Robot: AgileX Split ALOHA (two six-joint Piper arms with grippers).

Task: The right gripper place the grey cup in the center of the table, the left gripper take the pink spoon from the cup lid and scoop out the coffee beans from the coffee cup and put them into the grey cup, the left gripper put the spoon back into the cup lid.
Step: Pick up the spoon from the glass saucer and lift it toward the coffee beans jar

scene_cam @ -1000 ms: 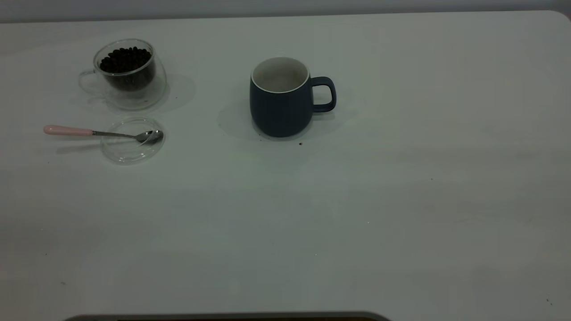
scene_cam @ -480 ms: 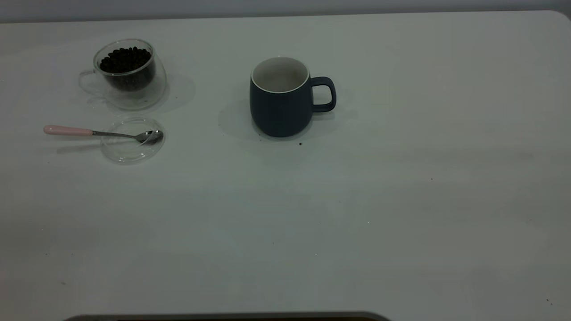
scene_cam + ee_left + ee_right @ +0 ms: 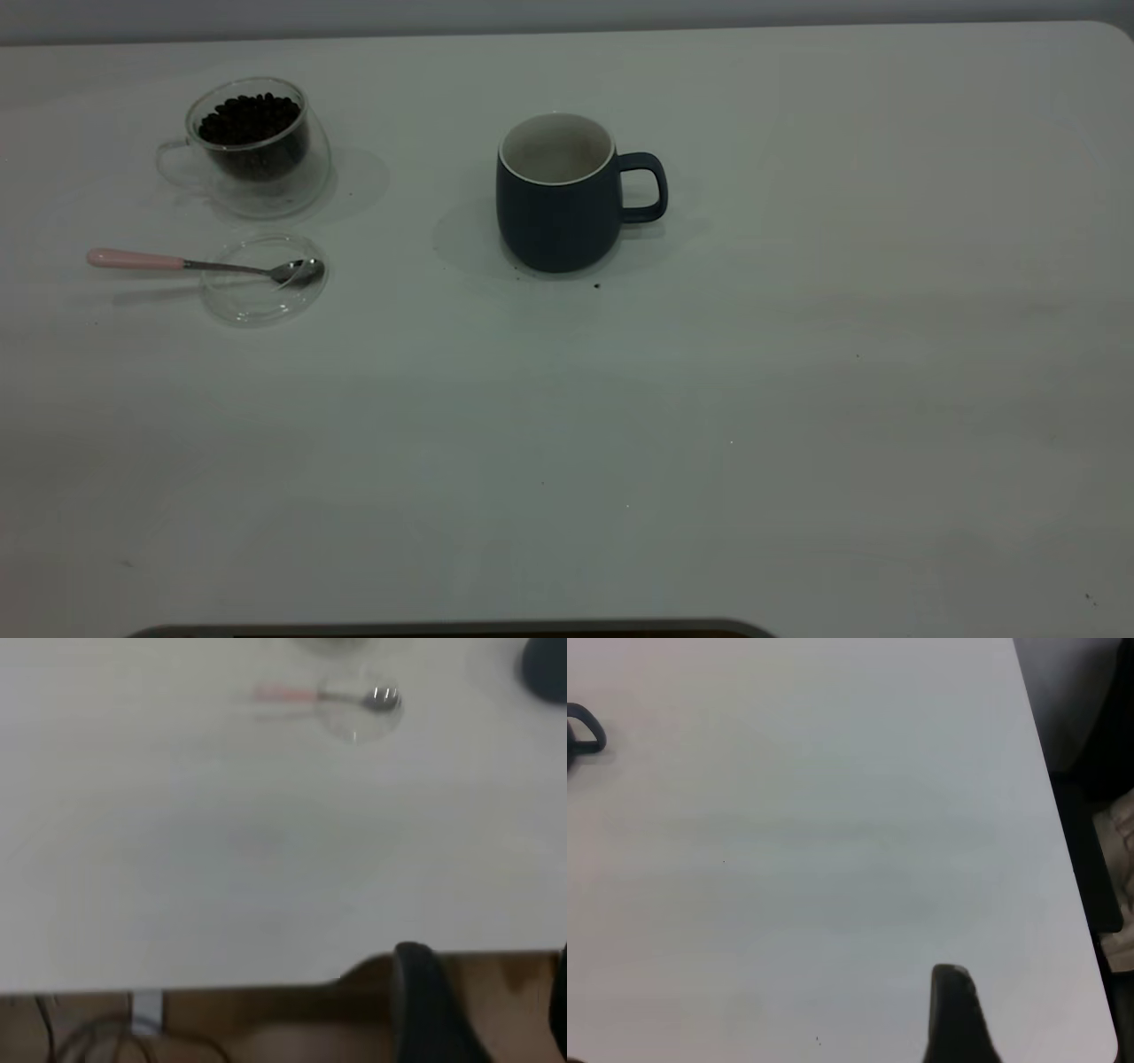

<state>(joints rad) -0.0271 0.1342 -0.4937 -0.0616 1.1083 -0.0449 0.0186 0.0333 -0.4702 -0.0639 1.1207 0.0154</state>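
Note:
The grey cup (image 3: 554,190) stands upright near the middle of the table (image 3: 797,399), handle to the right, white inside bare. The coffee cup (image 3: 252,146) stands at the far left, filled with coffee beans (image 3: 248,117). In front of it lies the cup lid (image 3: 263,282). The pink spoon (image 3: 204,264) rests with its bowl in the lid and its pink handle pointing left. No gripper shows in the exterior view. My left gripper (image 3: 492,1010) is open and empty, back beyond the table's near edge, far from the spoon (image 3: 328,696). My right gripper (image 3: 952,1010) hovers over the table's right part.
The table's near edge (image 3: 221,988) crosses the left wrist view, with cables and brown floor beyond it. The table's rounded right corner (image 3: 1099,1028) shows in the right wrist view, with the grey cup's handle (image 3: 585,731) far off. A few dark specks (image 3: 596,285) lie by the cup.

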